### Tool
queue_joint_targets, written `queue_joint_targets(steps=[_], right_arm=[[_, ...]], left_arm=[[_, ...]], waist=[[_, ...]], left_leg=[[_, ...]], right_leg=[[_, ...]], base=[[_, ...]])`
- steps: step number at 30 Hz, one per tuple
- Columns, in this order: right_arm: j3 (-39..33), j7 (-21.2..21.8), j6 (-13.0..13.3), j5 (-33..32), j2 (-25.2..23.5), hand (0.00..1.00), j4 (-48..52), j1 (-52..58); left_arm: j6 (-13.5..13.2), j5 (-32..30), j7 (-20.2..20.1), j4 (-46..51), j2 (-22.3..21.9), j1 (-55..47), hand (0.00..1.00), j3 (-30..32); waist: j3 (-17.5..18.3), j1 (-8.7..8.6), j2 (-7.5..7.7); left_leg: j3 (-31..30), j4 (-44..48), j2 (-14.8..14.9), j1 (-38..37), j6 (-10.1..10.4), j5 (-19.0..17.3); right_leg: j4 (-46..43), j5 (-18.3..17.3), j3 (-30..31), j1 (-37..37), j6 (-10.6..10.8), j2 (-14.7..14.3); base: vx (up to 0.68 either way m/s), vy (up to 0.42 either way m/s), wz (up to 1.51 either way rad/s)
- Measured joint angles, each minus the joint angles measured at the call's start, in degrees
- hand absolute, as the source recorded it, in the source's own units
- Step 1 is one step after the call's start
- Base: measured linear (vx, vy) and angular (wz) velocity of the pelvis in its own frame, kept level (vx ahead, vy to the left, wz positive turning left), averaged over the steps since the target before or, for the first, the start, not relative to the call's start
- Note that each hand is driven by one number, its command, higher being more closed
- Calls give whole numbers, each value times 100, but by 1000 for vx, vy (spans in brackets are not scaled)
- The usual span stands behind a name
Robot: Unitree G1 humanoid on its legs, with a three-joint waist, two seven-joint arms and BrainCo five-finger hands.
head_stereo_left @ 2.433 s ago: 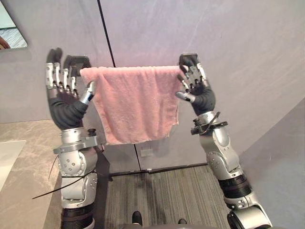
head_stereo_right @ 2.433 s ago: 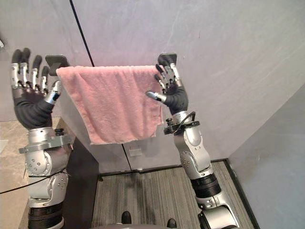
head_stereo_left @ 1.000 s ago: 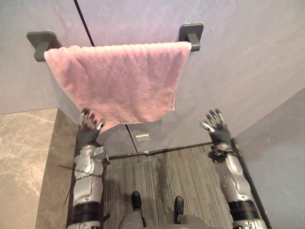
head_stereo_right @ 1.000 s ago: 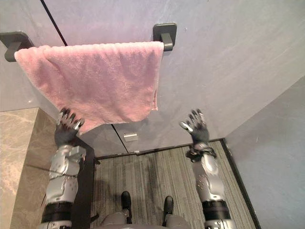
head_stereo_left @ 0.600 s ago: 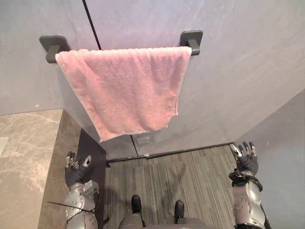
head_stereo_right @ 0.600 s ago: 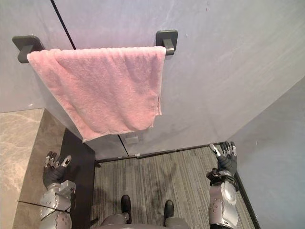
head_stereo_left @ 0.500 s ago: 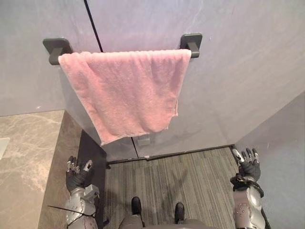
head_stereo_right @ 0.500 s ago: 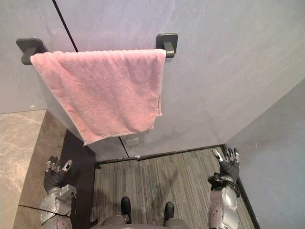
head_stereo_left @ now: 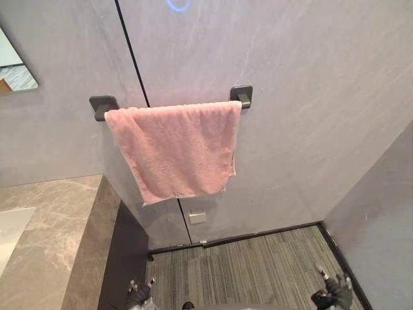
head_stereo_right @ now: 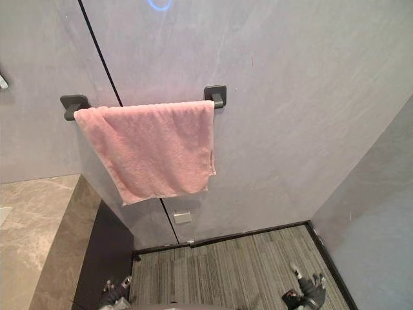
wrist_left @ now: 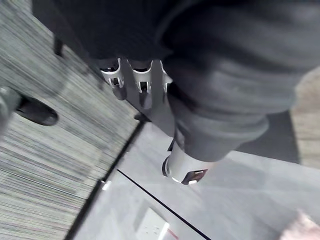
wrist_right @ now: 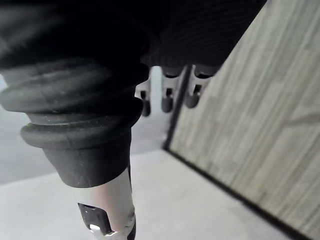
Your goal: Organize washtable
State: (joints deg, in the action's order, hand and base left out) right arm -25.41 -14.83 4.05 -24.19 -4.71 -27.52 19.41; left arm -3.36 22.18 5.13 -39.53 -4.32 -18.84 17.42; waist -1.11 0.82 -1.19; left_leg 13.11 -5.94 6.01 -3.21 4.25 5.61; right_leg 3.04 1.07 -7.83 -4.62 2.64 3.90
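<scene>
A pink towel hangs draped over a dark wall rail, held by a left bracket and a right bracket; its lower edge slants down to the left. My left hand is low at the bottom edge, far below the towel, fingers straight and holding nothing. My right hand is low at the bottom right, also open and empty. In the wrist views each hand's fingers point out straight over the floor.
A marble washtable top with a dark side panel stands at the left. A mirror corner shows at the upper left. Striped grey carpet covers the floor. A grey side wall rises at the right.
Both hands have dropped from the towel rail down to the bottom edge, leaving the towel hanging. The camera has tilted up, so the rail now sits lower in view.
</scene>
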Motion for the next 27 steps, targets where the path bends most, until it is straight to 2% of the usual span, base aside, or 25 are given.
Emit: queue_joint_targets(steps=[2, 7, 11, 16, 18, 19, 20, 21, 22, 23, 24, 25, 26, 27], right_arm=[[-145, 0, -3, 7, -1, 0, -601, -3], [-881, -2, -124, 608, -42, 0, -2049, -87], [-910, 55, -349, 1132, -44, 0, -2360, -92], [-730, 121, -438, 1242, -42, 0, -2262, -187], [-522, 110, -434, 1251, -32, 0, -2130, -333], [-391, 102, -433, 1205, -22, 0, -2076, -405], [-317, 106, -435, 1166, -15, 0, -2057, -429], [-186, 100, -435, 1069, 46, 0, -2044, -460], [-157, 90, -436, 1053, 50, 0, -2046, -448], [-157, 72, -435, 1031, 48, 0, -2046, -422], [-143, 20, -415, 1016, -3, 0, -2025, -413], [-138, 10, -398, 1018, -8, 0, -1968, -447], [-109, 2, -385, 1021, -8, 0, -1888, -467], [-16, -3, -334, 1037, 14, 0, -1810, -593]], left_arm=[[30, -115, 11, -515, 0, 1, 0, 31], [42, -1573, 139, -1382, 67, 176, 0, 684], [69, -2079, 141, -1476, 59, 282, 0, 923], [193, -2300, 155, -1550, 80, 366, 0, 1166], [250, -2327, 157, -1586, 203, 484, 0, 1055], [275, -2341, 165, -1609, 309, 575, 0, 893], [294, -2348, 175, -1614, 341, 663, 0, 884], [293, -2347, 244, -1609, 428, 870, 0, 791], [286, -2337, 269, -1572, 465, 1103, 0, 747], [283, -2327, 270, -1513, 459, 1196, 0, 705], [266, -2263, 266, -1374, 374, 1385, 0, 669], [261, -2252, 264, -1343, 341, 1426, 0, 666], [253, -2193, 263, -1306, 266, 1430, 0, 645], [212, -2019, 256, -1275, 152, 1413, 0, 532]], waist=[[6, 9, -11], [0, 9, -17], [-5, -1, -14], [-24, 30, 47], [-158, 68, 136], [-202, 111, 183], [-207, 152, 182], [-302, 131, 186], [-347, 125, 266], [-337, 129, 308], [-317, 132, 421], [-275, 141, 469], [-257, 164, 433], [-242, 182, 303]], left_leg=[[21, 0, -4, -44, -5, -18], [25, -1, -12, -115, -2, -32], [25, -2, -12, -141, -1, -39], [107, -2, 9, 96, -3, -38], [200, -1, 36, 258, -6, -37], [220, -2, 87, 376, -10, -34], [201, -3, 97, 423, -13, -32], [50, 0, 117, 523, -30, -20], [-187, 2, 120, 575, -37, -14], [-289, 5, 123, 577, -36, -13], [-579, 33, 159, 624, -6, 9], [-643, 39, 201, 629, 46, 46], [-682, 44, 223, 648, 94, 81], [-726, 180, 452, 757, 72, 231]], right_leg=[[-59, -40, 11, -10, 11, 2], [-126, -78, 39, -40, 24, 0], [-128, -81, 58, -59, 29, 5], [-312, -158, 136, 267, 116, 14], [-794, -361, 439, 706, 261, 0], [-1191, -511, 784, 992, 473, -72], [-1378, -552, 932, 1099, 487, -109], [-2059, -730, 1193, 1349, 228, -141], [-2835, -1012, 1346, 1455, 105, -94], [-3128, -1077, 1431, 1465, 122, -58], [-3452, -1137, 1595, 1441, 222, -106], [-3497, -1122, 1567, 1440, 208, -171], [-3478, -1118, 1578, 1426, 202, -244], [-3196, -1143, 1618, 1261, 214, -394]], base=[[0, 0, 0], [7, 0, -1], [6, 1, -2], [-7, 5, -7], [-2, 7, -31], [-30, -31, -24], [1, -57, 3], [85, -65, 64], [170, -111, 92], [186, -181, 134], [156, -246, 99], [74, -213, 80], [39, -220, 23], [-3, -200, 10]])
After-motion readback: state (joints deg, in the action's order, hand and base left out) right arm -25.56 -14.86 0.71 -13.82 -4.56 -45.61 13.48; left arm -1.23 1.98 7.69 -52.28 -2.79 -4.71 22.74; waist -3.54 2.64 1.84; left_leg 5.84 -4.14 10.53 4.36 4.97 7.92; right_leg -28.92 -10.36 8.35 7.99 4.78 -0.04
